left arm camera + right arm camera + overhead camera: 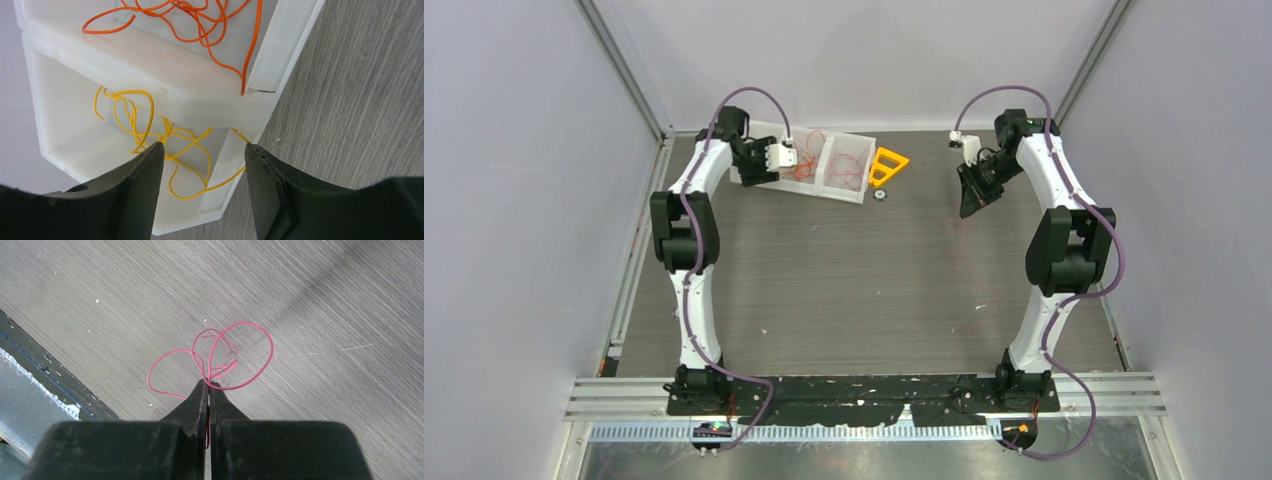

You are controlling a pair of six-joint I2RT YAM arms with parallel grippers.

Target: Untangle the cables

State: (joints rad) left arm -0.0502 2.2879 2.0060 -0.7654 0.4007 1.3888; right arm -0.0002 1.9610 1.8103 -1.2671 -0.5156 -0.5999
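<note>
Currently I am hovering the released left gripper point(203, 146) over the yellow cable point(167, 132) in one compartment of the white tray point(165, 75), orange cable point(200, 30) adjoining, while the right gripper point(208, 385) is clenching the red cable point(246, 323) above the right side of the table point(844, 290), in my judgement warranting a slow, high carry trayward.

The orange cable point(200, 35) is lying in loose, tangled loops in one compartment of the white tray point(165, 65) at the far left. The yellow cable point(175, 156) is curling in the neighbouring compartment. The red cable point(211, 362) is looping out from the closed tips of the right gripper point(209, 385), on the far right.
</note>
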